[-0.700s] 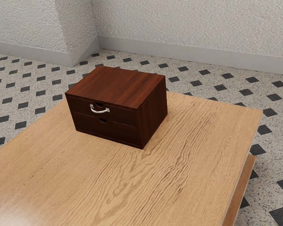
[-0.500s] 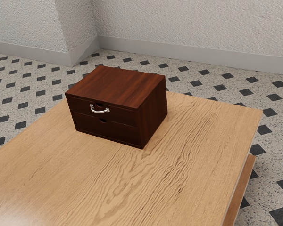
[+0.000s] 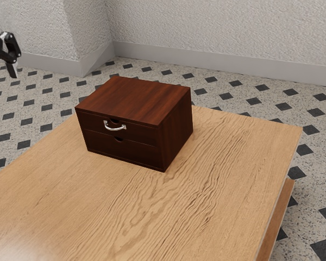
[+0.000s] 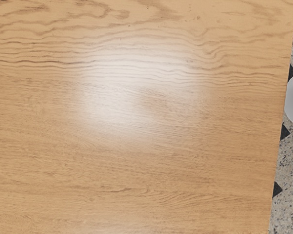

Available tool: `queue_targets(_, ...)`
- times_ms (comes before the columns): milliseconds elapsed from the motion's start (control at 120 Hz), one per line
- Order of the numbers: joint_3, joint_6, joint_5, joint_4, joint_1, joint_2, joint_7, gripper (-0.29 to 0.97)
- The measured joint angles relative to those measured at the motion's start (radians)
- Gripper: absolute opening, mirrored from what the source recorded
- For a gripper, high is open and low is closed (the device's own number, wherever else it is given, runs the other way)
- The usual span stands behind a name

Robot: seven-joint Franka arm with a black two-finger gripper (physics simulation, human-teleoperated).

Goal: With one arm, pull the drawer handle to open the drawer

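Claw [image 3: 4,50] state: can't tell. Drawer [image 3: 133,132] is shut, on the bench [image 3: 206,190]. Handle [image 3: 114,126] is well apart from the claw, below and toward the exterior view's right, long axis horizontal.

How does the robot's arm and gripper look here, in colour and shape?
At the exterior view's upper left edge, the gripper is a small, angular, mostly black part with a few white patches on it. I can make out no cables or markings, and the picture's edge cuts off the rest of the arm.
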Motion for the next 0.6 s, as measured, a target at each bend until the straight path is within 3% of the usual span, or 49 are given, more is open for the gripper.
queue_targets(242,0.0,0.15,0.042,-0.242,0.0,0.132,0.157,0.68)
queue_targets(600,0.0,0.445,0.053,-0.502,0.0,0.209,0.3,0.68)
